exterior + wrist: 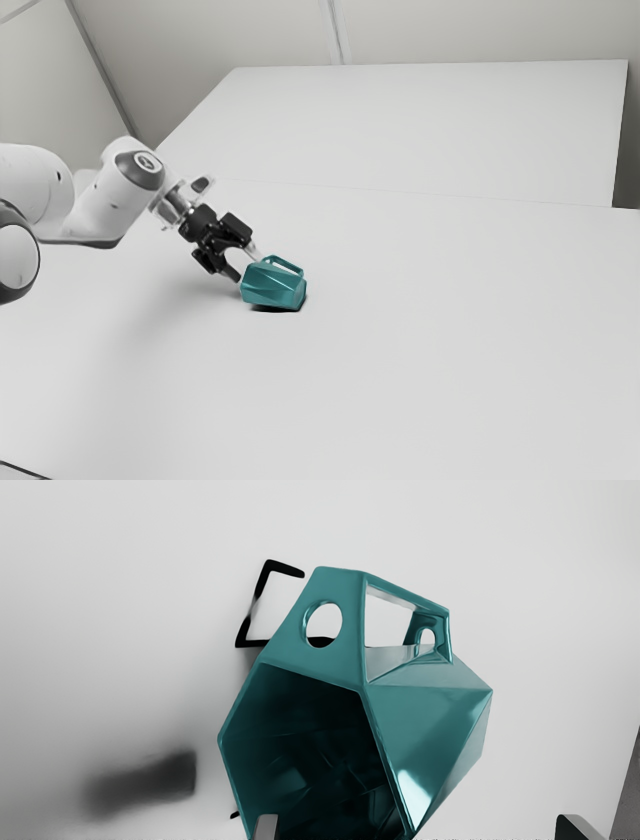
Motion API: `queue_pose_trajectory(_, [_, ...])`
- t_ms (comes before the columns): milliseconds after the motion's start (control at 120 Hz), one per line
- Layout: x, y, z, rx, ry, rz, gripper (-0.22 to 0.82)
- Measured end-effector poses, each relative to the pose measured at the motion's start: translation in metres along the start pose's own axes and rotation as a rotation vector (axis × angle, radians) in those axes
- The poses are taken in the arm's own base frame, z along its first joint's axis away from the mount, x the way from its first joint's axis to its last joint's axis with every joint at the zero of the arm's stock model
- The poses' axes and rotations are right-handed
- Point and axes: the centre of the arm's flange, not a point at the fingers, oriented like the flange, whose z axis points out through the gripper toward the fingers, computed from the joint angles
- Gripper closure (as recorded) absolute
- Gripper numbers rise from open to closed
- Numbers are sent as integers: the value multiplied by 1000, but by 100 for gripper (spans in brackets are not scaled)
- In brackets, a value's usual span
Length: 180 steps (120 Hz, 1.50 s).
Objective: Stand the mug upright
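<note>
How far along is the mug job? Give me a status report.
Done: the approach, by the look of it; the open pincer is close by the mug.
In hand: probably lining up, one fingertip overlapping the mouth in the wrist view.
Left: gripping, righting and releasing; the mug lies on its side, handle uppermost.

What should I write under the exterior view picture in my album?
A teal mug lies on its side on the white table, the robot's open gripper close beside it.
</note>
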Motion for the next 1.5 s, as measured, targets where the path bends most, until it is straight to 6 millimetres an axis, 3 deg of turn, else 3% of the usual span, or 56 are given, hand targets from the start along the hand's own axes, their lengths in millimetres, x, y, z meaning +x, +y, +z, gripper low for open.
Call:
queue_pose_trajectory(517, [2, 8, 15, -77, 16, 42, 0])
queue_pose_trajectory(725, [-4, 1, 33, -145, 28, 35, 1])
queue_pose_trajectory(800, [-4, 1, 34, -155, 35, 42, 11])
queue_pose_trajectory(983, [-2, 5, 30, -159, 52, 79, 49])
queue_pose_trajectory(1083, [1, 10, 26, -156, 62, 102, 62])
queue_pose_trajectory(1292, [9, 23, 20, -150, 75, 151, 74])
queue_pose_trajectory(1500, [19, 48, 18, -136, 81, 211, 77])
